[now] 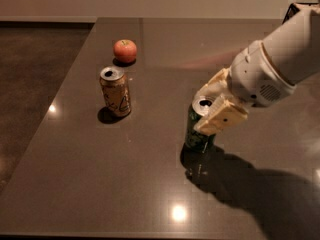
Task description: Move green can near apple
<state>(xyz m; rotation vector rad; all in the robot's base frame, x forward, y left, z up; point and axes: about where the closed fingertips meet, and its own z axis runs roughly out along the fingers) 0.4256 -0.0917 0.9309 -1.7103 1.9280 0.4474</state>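
Orange-gold can [115, 92], upright on dark table [100, 184] — brown floor [30, 84] at left
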